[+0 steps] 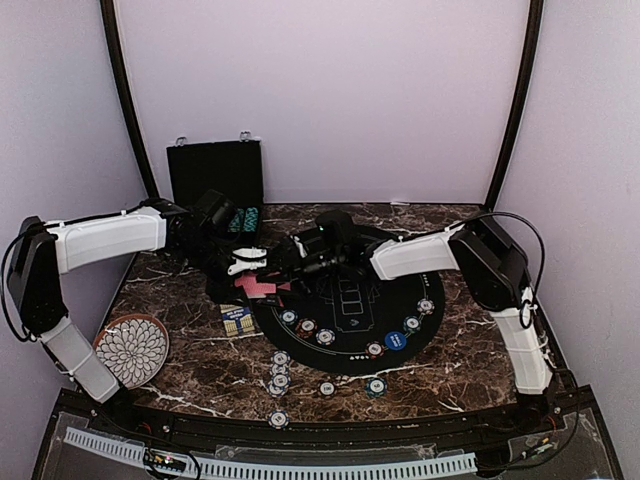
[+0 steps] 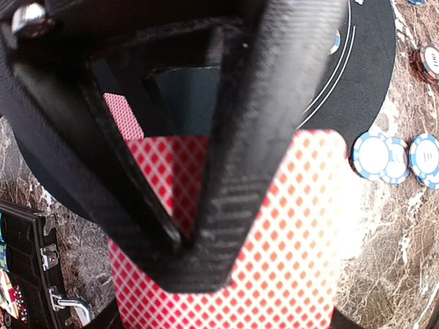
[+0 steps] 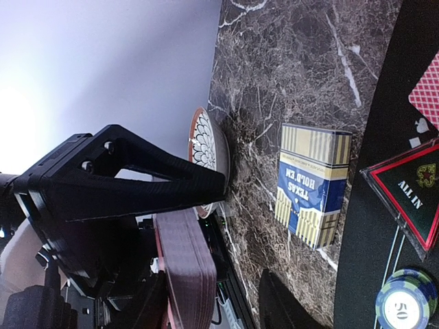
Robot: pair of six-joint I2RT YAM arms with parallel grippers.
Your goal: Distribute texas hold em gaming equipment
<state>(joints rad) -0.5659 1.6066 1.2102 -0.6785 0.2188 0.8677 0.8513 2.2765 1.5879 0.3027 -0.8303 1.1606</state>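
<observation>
The top external view looks down from above and behind the arm bases, taking in the whole marble table point(image 1: 470, 350) and black round mat point(image 1: 350, 320). The left wrist view sits very close, its end effector point(image 2: 188, 240) filling the frame over red-backed cards point(image 2: 295, 247). The right wrist view is rolled sideways, low over the table; both share the mat's edge with the overhead view.

Robot test booth (plain white walls point(image 1: 330, 90), marble-look table point(image 1: 200, 370))
</observation>
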